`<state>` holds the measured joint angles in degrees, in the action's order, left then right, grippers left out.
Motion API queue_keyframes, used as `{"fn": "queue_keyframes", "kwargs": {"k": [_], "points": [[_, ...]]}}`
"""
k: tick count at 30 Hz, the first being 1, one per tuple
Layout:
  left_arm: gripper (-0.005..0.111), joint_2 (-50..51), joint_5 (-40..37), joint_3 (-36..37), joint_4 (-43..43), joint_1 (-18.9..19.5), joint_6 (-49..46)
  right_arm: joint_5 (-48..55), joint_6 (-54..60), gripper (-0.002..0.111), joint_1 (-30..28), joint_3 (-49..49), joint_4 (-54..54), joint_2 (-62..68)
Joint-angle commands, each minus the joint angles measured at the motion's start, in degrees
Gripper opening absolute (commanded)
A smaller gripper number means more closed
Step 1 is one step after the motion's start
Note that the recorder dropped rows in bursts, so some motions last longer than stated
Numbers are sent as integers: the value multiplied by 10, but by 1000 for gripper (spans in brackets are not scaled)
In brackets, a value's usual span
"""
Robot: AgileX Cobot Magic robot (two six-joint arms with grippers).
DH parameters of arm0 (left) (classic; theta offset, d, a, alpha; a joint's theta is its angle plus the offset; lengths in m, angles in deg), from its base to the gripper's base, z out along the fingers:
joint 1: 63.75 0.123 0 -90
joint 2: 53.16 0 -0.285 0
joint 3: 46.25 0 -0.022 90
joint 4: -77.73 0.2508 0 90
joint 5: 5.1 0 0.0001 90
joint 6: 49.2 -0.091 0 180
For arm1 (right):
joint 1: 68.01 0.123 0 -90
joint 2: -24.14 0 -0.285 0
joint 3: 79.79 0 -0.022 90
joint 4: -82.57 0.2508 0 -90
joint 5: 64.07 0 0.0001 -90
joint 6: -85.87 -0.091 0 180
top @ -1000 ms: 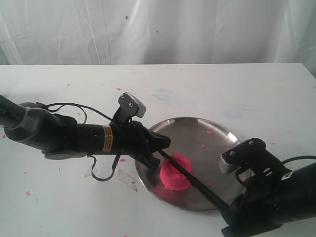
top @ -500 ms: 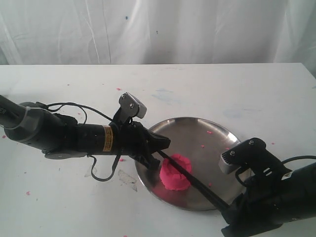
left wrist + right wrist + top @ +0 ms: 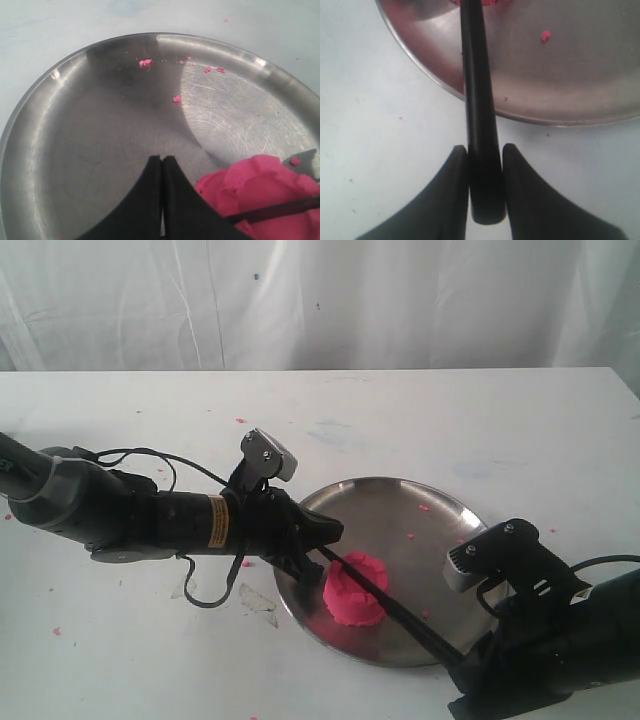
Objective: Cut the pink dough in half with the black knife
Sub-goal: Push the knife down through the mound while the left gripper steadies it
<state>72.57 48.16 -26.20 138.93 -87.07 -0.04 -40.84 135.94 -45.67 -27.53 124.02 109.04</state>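
Observation:
The pink dough (image 3: 354, 591) is one lump on the near-left part of the round steel plate (image 3: 420, 510); it also shows at the edge of the left wrist view (image 3: 260, 185). The black knife (image 3: 400, 615) lies slanted across the top of the dough, its blade (image 3: 280, 210) pressed into it. My right gripper (image 3: 485, 150) is shut on the knife handle (image 3: 479, 115) just off the plate's near rim. My left gripper (image 3: 335, 530) is shut and empty, its tips (image 3: 162, 160) over the plate right beside the dough.
Small pink crumbs (image 3: 145, 62) dot the plate and the white table (image 3: 450, 420). A clear scrap of film (image 3: 258, 602) lies on the table left of the plate. A white curtain hangs behind the table.
The left gripper has drawn back very slightly to the left. The knife, dough and right arm look unchanged.

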Motion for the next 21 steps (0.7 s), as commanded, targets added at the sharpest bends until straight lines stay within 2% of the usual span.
{"fn": "queue_keyframes", "kwargs": {"k": [1,21], "points": [[0,6,-38,3,24,-3,0,-11,-13,0,0,5,2,3],[0,27,-36,3,19,-3,-1,-15,-13,0,0,5,1,3]]}}
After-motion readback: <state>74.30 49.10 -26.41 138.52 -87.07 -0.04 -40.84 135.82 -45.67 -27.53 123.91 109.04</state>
